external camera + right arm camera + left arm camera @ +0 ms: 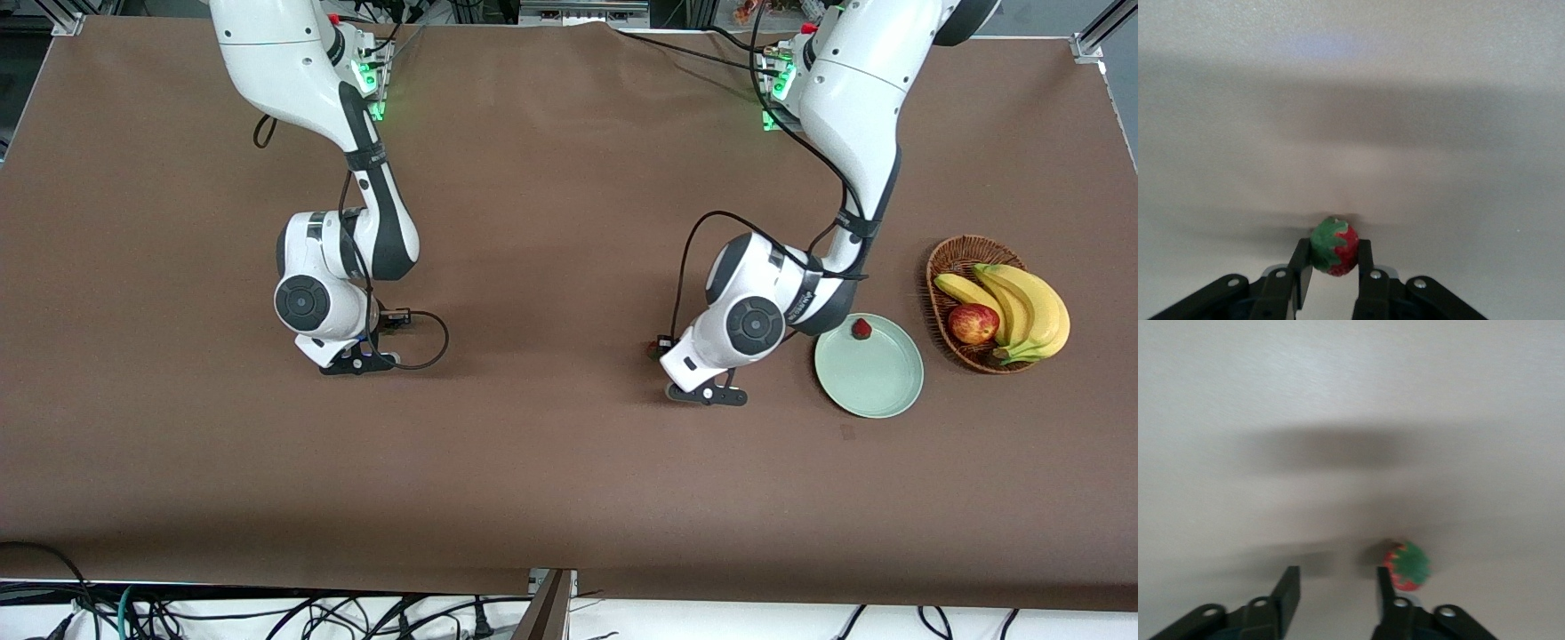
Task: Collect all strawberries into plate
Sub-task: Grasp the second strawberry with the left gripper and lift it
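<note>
The pale mint-green plate [876,387] lies toward the left arm's end of the table, with one strawberry [861,329] on it near its rim. My left gripper [707,395] is low over the table beside the plate. In the left wrist view it [1338,572] is open and empty. A second strawberry [1407,567] lies on the table just outside one of its fingers [1384,583]. My right gripper [357,363] is low over the table toward the right arm's end. In the right wrist view it [1333,244] is shut on a third strawberry [1338,255].
A brown wicker basket [948,260] with bananas [1031,307] and a red-yellow apple [973,324] stands beside the plate, toward the left arm's end of the table. The brown table [551,462] stretches wide between the two arms and toward the front camera.
</note>
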{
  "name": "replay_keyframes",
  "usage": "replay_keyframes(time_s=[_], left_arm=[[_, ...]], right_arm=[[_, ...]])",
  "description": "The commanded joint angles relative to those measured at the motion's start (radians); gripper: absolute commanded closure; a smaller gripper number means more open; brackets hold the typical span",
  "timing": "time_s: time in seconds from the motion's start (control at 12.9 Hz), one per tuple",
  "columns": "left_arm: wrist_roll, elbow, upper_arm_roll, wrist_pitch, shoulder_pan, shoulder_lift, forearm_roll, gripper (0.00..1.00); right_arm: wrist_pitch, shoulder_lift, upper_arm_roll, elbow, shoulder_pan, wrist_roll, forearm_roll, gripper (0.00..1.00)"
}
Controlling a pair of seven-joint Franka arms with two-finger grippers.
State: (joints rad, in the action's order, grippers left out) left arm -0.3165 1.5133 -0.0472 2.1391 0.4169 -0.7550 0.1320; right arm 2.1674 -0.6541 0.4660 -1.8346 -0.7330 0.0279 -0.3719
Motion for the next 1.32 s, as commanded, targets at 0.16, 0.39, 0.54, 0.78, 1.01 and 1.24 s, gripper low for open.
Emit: replay_keyframes(time_s=[0.16,0.39,0.54,0.78,1.01,1.24], left_arm=[[-0.052,-0.012,0.004,0.033,0.04,-0.02,0.008,0.0],[-0.058,-0.012,0.006,0.088,0.045,-0.046,0.005,0.0],[-0.058,-0.01,0.006,0.116,0.052,-0.05,-0.005,0.0],[-0.056,-0.004,0.006,0.113,0.054,-0.049,-0.002,0.5],[-0.041,0.002,0.006,0.108,0.052,-0.047,-0.005,0.78],[-0.038,0.004,0.006,0.105,0.042,-0.046,-0.008,0.96]], right_arm=[[-0.001,0.028,-0.007,0.032,-0.003,0.009,-0.033,0.81],[-0.037,0.019,-0.007,0.107,-0.003,0.006,-0.036,0.81],[-0.06,0.004,-0.009,0.144,-0.005,0.004,-0.054,0.81],[-0.06,0.002,-0.009,0.143,-0.005,0.004,-0.055,0.81],[-0.06,0.001,-0.021,0.143,-0.005,-0.002,-0.055,0.81],[-0.058,-0.001,-0.042,0.144,-0.005,-0.051,-0.053,0.81]])
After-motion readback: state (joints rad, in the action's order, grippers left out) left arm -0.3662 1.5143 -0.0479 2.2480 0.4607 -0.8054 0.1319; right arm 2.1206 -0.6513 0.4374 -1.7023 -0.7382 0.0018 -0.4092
